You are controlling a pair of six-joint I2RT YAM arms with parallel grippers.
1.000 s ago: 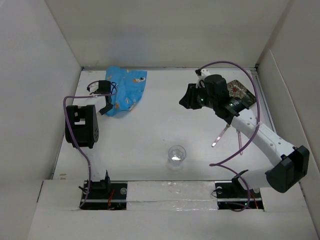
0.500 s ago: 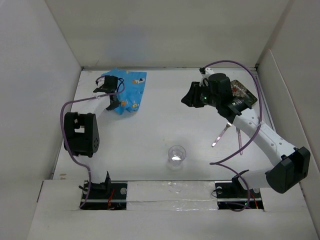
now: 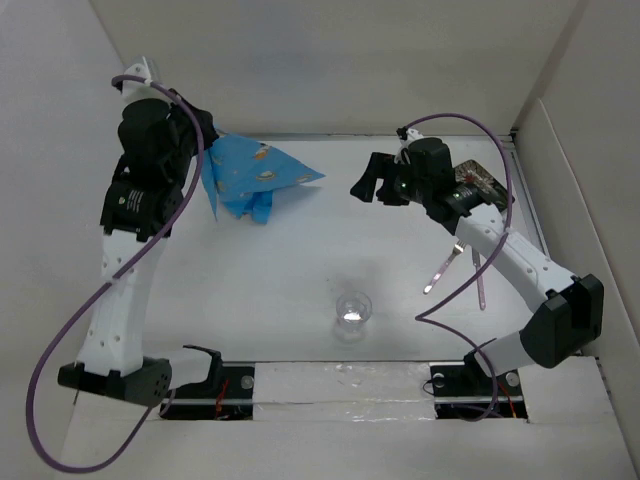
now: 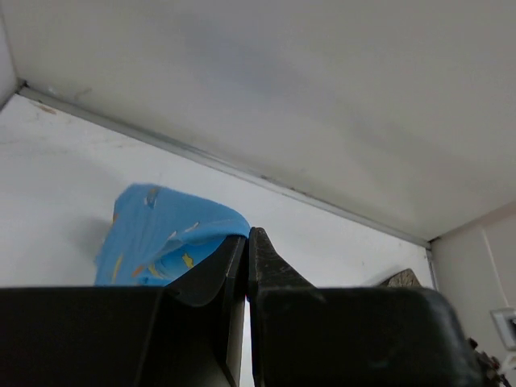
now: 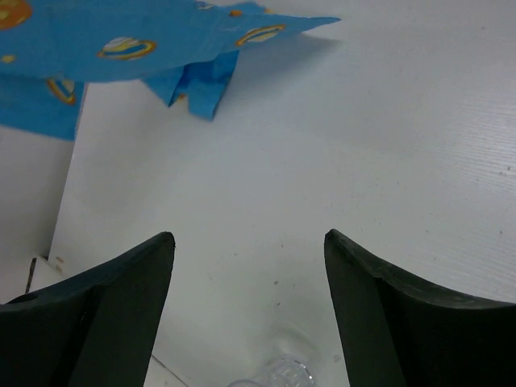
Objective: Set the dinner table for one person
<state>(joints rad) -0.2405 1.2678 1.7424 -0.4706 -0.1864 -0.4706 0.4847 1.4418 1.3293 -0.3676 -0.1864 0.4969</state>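
upper left, your left end effector (image 3: 205,150) pinches the blue cartoon-print mat (image 3: 255,175), holding it partly raised, likely to spread over the white surface (image 3: 300,260) filling mid-frame; your right end effector (image 3: 365,185) gapes empty.

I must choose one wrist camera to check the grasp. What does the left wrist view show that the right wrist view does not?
Only the left wrist view: the left hand shut on an edge of the blue cloth, and the back wall. Only the right wrist view: the right hand open, and a clear cup whose rim shows at the bottom edge. Both: the blue cloth and the white dinner table.
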